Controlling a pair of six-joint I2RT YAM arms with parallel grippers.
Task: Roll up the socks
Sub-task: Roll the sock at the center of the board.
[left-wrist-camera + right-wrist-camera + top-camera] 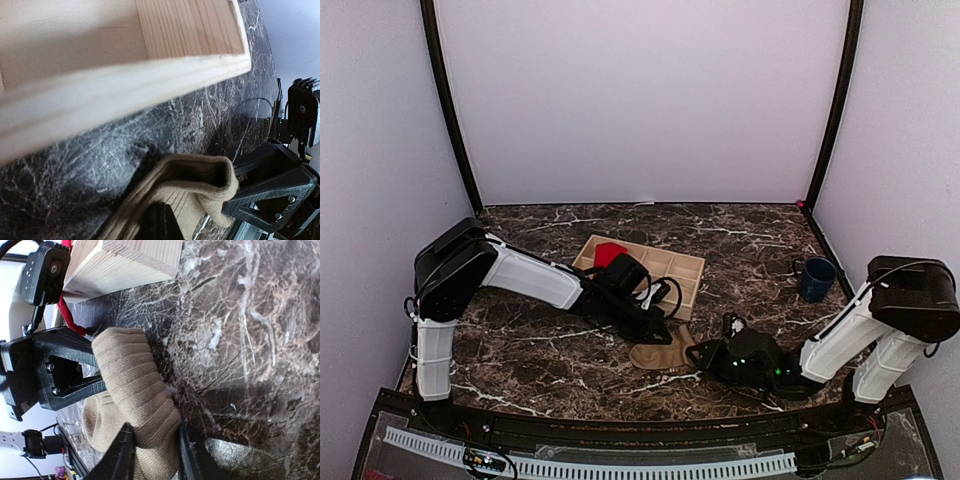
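The tan-brown sock (663, 353) lies on the marble table just in front of the wooden tray, partly folded over itself. My left gripper (657, 326) is shut on one end of it; in the left wrist view a dark finger (160, 222) presses on the ribbed fabric (200, 186). My right gripper (699, 352) is closing on the sock's rolled fold (135, 380). Both right fingers (121, 455) are around that fold, the jaws (156, 434) not yet pinching it. The bright red sock (609, 252) sits bunched in a far left compartment of the tray.
The wooden compartment tray (682, 270) stands just behind the grippers, its near wall (125, 85) close above the sock. A blue mug (815, 278) stands at the right. The two grippers are nearly touching each other over the sock.
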